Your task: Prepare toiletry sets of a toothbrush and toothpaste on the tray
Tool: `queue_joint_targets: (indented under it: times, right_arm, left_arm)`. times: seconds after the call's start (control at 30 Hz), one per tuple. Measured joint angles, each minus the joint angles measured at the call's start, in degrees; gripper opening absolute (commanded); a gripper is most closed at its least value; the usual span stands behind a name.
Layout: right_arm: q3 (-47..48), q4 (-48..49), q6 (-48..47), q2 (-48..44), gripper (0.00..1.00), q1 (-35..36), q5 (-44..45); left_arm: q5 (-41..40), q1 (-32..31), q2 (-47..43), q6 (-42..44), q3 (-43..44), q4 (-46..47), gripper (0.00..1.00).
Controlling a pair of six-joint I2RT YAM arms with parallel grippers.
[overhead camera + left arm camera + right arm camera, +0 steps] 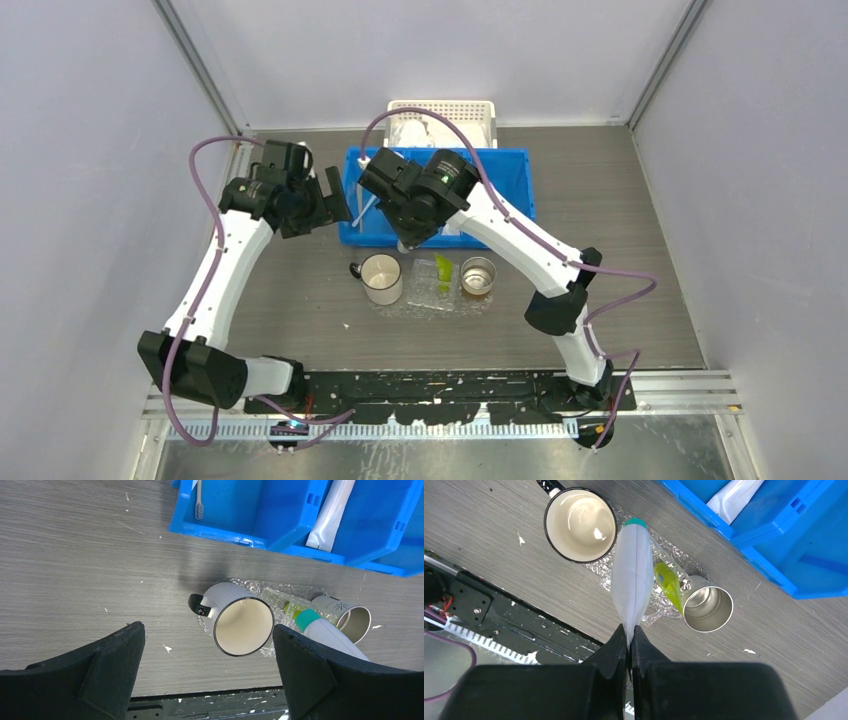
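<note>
Your surface [300, 310] was grey wood-grain flecked with white specks, closed in by pale walls [90, 150] on three sides. At the far edge a white perforated basket [445, 108] stood just behind the blue bin [510, 165], where a toothbrush [198, 502] lay in the left compartment. Nearer you, the clear tray [423, 288] lay between a cream mug [381, 278] and a metal cup [478, 276], both seemingly resting on its edges, with a green toothpaste tube [443, 270] on it. Your right claw [629, 630] was pinched on the flat end of a white toothpaste [631, 575], its teal cap toward the tray. Your left claw [209, 655] hung wide, gripping nothing, above the surface near the mug.
</note>
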Motion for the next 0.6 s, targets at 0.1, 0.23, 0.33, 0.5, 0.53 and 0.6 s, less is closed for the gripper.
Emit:
queue_joint_targets:
  times: [0.1,0.23,0.33,0.5,0.53,0.6]
  right_arm:
    - [-1.38,0.04,1.03,-0.02,0.01,0.0,0.7]
    - [-6.1,0.02,2.47,-0.02,0.01,0.0,1.33]
    - [-9.16,-0.02,3.32,-0.15,0.01,0.0,1.49]
    - [-12.2,-0.04,3.91,-1.22,0.0,0.0,1.99]
    - [-12.31,-0.04,3.96,-1.62,0.0,0.0,2.03]
    - [-12.31,0.04,4.04,-2.38,0.0,-0.02,2.16]
  left_arm:
    - [0.0,0.0,0.0,0.0,-0.33,0.11,1.0]
    - [0.02,0.0,0.0,-0.02,-0.44,0.28,1.0]
    - [0.02,0.0,0.0,-0.02,-0.59,0.66,1.0]
    - [0.04,0.0,0.0,-0.02,-1.09,1.31,1.0]
    - [0.04,0.0,0.0,-0.02,-1.29,1.38,1.0]
    - [0.04,0.0,0.0,-0.02,-1.44,1.36,1.0]
